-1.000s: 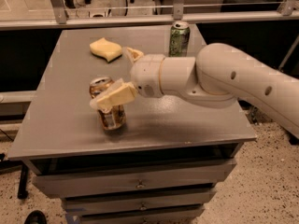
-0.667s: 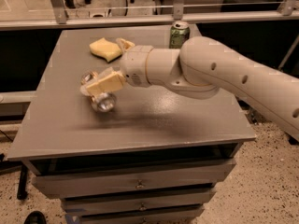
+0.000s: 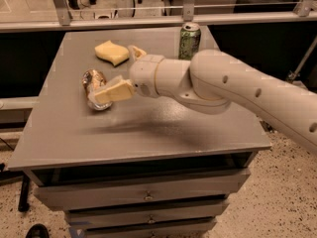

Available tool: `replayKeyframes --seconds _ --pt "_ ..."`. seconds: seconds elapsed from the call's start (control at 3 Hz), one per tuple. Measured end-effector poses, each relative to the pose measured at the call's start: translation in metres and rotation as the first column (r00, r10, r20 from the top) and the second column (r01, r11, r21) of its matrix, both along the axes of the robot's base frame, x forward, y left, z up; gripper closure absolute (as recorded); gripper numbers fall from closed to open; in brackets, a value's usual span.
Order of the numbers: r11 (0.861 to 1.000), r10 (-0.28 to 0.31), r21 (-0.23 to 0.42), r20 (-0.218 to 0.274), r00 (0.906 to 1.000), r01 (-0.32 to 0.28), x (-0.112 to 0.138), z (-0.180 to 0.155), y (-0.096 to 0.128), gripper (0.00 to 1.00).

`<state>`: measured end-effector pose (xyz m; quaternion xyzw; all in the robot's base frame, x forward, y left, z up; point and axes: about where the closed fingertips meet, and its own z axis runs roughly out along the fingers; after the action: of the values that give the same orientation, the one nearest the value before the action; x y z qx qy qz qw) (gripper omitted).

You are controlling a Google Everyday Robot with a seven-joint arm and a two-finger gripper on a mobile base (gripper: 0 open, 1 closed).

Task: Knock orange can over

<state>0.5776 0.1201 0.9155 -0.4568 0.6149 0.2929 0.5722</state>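
Note:
The orange can (image 3: 93, 81) lies tipped on its side on the left part of the grey table (image 3: 148, 133), copper body and silver end showing. My gripper (image 3: 116, 73) is at the can's right side, on the end of the white arm (image 3: 223, 83) that reaches in from the right. Its fingers are spread apart. The near finger (image 3: 114, 91) hovers near the can. The far finger (image 3: 136, 52) points toward the back of the table and holds nothing.
A green can (image 3: 189, 40) stands upright at the back of the table, behind the arm. A yellow sponge (image 3: 112, 52) lies at the back left, close to the far finger. The table has drawers below. A glass rail runs behind it.
The orange can stood upright one second ago and now lies on its side further left. My gripper swept left and toward the back, pushing it over.

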Motion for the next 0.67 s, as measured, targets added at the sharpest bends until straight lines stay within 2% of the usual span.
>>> replayKeyframes --seconds 0.33,0.67 --pt "0.999 -0.039 -0.034 -0.004 0.9992 0.039 -0.025 -0.004 -0.048 0.0" --pt "0.993 -0.068 -0.097 0.001 0.9977 0.068 -0.057 0.005 -0.102 0.0"
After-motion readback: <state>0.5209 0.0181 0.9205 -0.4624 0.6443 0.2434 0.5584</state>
